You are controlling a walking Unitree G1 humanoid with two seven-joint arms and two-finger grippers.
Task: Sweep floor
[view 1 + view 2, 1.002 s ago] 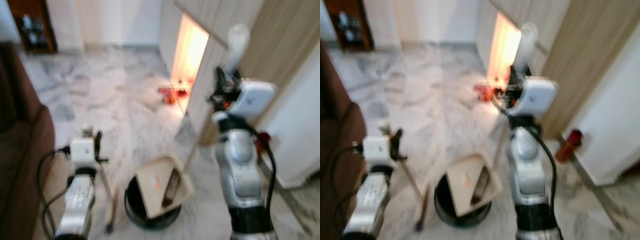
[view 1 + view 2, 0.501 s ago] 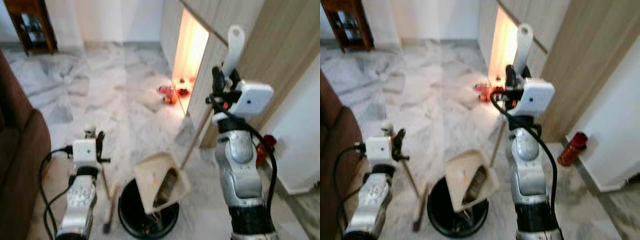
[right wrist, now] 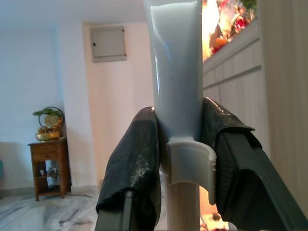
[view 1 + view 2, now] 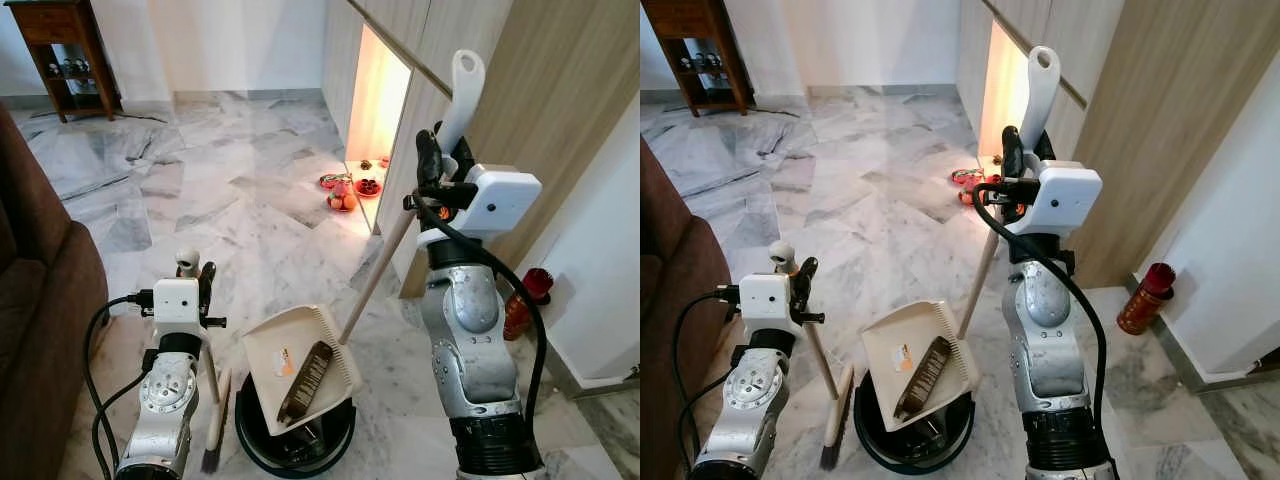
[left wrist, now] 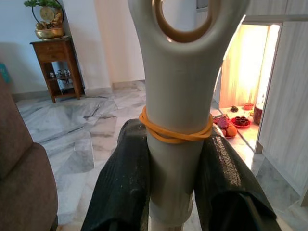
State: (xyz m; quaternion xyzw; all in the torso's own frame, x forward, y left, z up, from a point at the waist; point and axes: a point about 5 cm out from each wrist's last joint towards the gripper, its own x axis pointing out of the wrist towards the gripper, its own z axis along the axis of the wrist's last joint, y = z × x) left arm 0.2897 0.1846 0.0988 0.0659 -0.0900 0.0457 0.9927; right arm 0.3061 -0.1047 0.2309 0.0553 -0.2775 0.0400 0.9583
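Emptying seems the step: right pincer (image 4: 437,160) grips the dustpan (image 4: 298,366) over the bin (image 4: 330,443), left pincer (image 4: 192,283) clamps the broom (image 4: 212,412); next, tilt steeper.

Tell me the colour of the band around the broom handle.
Orange; the rubber band wraps the broom handle above the left gripper, clearest in the left wrist view.

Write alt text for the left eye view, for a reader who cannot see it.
The right gripper holds a long-handled dustpan above a round black bin; a brown wrapper lies in the pan. The left gripper holds a long-handled broom, bristles down on the marble floor, beside a brown sofa.
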